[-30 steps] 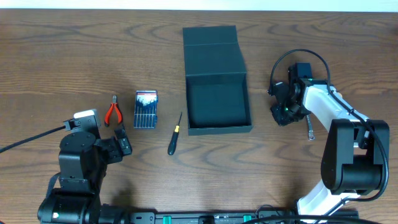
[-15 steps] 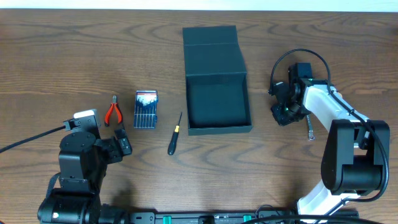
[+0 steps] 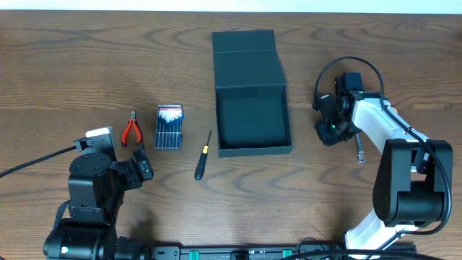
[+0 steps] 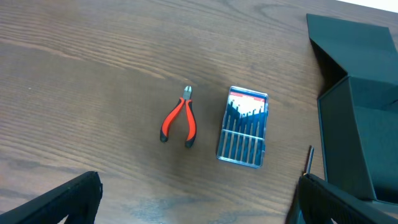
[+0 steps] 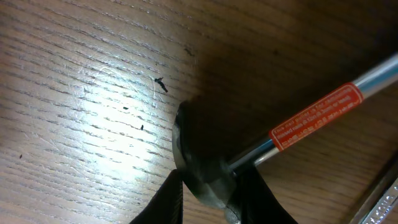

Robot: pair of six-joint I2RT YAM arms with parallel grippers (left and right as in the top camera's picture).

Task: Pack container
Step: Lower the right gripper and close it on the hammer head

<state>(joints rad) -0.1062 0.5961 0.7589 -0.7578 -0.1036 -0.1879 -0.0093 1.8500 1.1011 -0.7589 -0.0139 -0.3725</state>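
The dark teal container (image 3: 254, 150) stands open at the table's middle, its lid flap (image 3: 245, 58) laid back; its left part shows in the left wrist view as the container (image 4: 367, 124). To its right, my right gripper (image 3: 330, 131) is low on the table. In the right wrist view this right gripper (image 5: 208, 194) is shut on the grey end of a tool (image 5: 200, 163) with a chrome shaft and a red label; the tool (image 3: 359, 149) trails right of the gripper in the overhead view. My left gripper (image 3: 143, 166) is open over bare wood, left gripper (image 4: 199, 205) holding nothing.
Red-handled pliers (image 3: 131, 130), a blue-and-white bit case (image 3: 170, 127) and a small black-and-yellow screwdriver (image 3: 203, 157) lie left of the container. The pliers (image 4: 179, 119) and the bit case (image 4: 244, 127) also show ahead of the left gripper.
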